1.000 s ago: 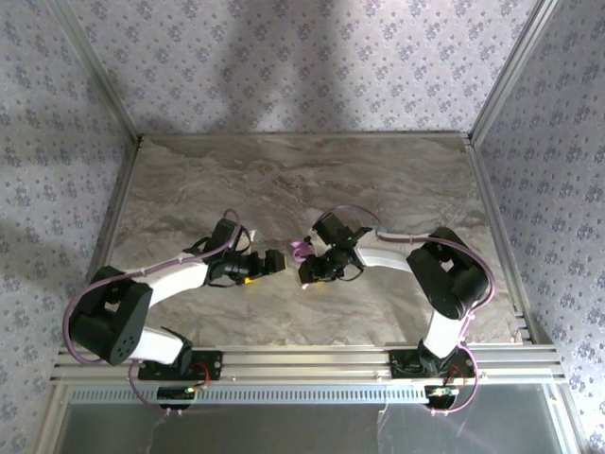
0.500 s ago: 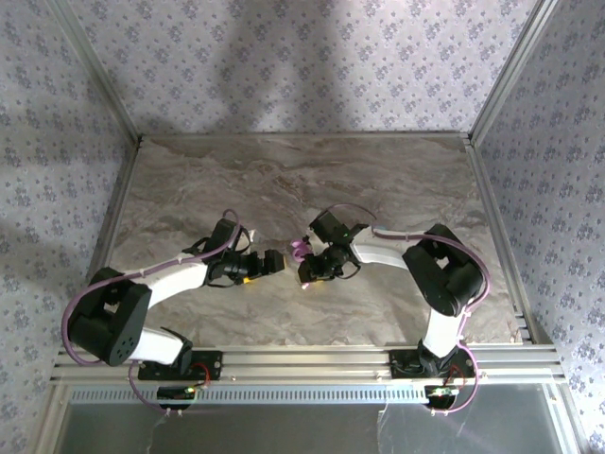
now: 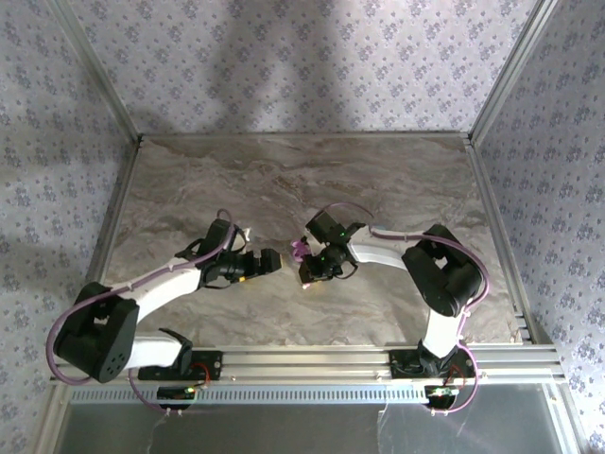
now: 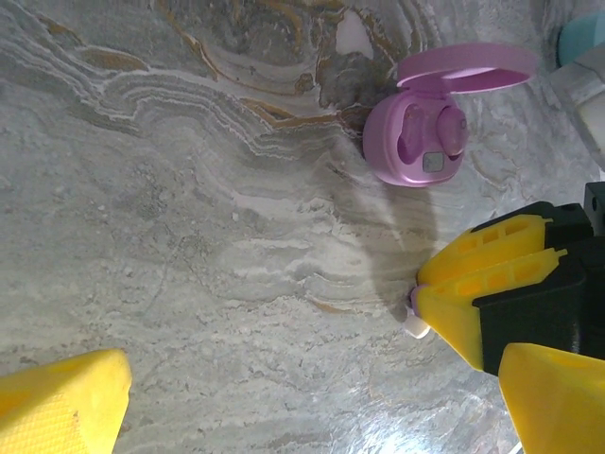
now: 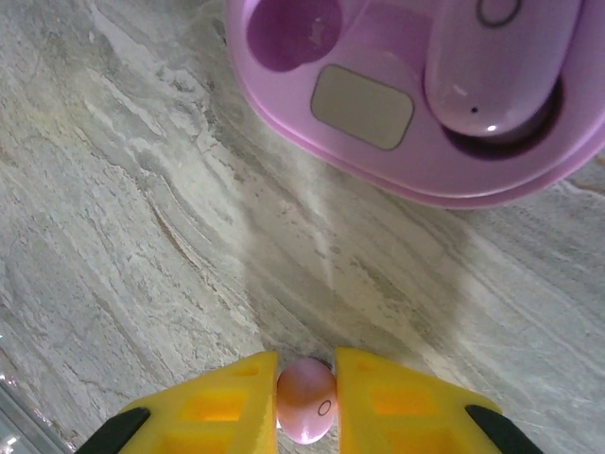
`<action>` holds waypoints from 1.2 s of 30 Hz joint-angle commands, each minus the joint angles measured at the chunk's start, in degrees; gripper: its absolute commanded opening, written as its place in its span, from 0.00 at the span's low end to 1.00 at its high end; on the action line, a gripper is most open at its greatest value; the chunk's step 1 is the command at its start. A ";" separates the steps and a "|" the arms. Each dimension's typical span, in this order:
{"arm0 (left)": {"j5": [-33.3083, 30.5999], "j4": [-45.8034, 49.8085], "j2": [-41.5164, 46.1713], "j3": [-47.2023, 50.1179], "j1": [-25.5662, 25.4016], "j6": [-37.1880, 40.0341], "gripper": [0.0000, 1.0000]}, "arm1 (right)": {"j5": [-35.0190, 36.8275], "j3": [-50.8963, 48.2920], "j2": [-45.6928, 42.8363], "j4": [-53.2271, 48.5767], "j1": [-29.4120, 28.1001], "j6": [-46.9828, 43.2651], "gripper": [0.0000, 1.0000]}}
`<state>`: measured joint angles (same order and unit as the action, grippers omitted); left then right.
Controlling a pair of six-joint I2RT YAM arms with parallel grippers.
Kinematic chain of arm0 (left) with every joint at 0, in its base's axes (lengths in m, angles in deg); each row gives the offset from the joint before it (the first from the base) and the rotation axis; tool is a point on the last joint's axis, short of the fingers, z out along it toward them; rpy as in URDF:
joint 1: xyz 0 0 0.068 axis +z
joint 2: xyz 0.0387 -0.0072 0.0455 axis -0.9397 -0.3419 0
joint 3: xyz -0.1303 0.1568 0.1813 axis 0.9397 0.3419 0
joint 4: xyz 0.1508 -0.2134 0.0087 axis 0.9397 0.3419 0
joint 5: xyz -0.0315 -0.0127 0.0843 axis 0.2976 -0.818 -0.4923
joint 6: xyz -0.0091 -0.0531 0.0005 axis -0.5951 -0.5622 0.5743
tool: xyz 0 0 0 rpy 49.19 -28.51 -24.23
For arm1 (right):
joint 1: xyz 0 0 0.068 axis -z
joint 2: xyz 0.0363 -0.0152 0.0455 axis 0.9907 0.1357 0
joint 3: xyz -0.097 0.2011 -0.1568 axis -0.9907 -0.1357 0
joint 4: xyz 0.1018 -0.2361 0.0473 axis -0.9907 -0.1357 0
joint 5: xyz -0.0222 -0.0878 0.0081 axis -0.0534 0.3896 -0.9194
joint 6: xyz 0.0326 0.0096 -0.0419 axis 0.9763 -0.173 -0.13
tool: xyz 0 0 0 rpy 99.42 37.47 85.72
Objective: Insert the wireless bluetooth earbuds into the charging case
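The right gripper (image 5: 305,374) has its yellow fingers pressed against both sides of a small glossy pink earbud (image 5: 305,411), down at the grey marbled tabletop (image 5: 113,189). Just beyond sits the open pink oval plastic charging case (image 5: 284,99), with one well empty and a second pink earbud (image 5: 492,66) seated in the other. The left gripper (image 4: 312,392) hangs nearby, jaws spread wide, holding nothing.

Pink earbud (image 5: 305,413), pink case (image 5: 397,47), yellow pincer fingers (image 5: 227,405), grey-veined marble table (image 5: 123,189), lilac floral walls (image 3: 284,57).
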<state>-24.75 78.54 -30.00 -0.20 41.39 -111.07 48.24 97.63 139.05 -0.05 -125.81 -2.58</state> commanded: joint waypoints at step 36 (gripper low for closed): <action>6.86 -12.15 -17.66 -11.63 2.35 -5.99 0.22 | 22.29 1.30 -13.34 -6.69 -2.17 3.61 0.18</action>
<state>-21.58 68.77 -46.11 -10.65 43.66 -115.97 69.05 99.88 128.08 -5.03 -128.11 0.11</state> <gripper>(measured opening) 0.228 0.181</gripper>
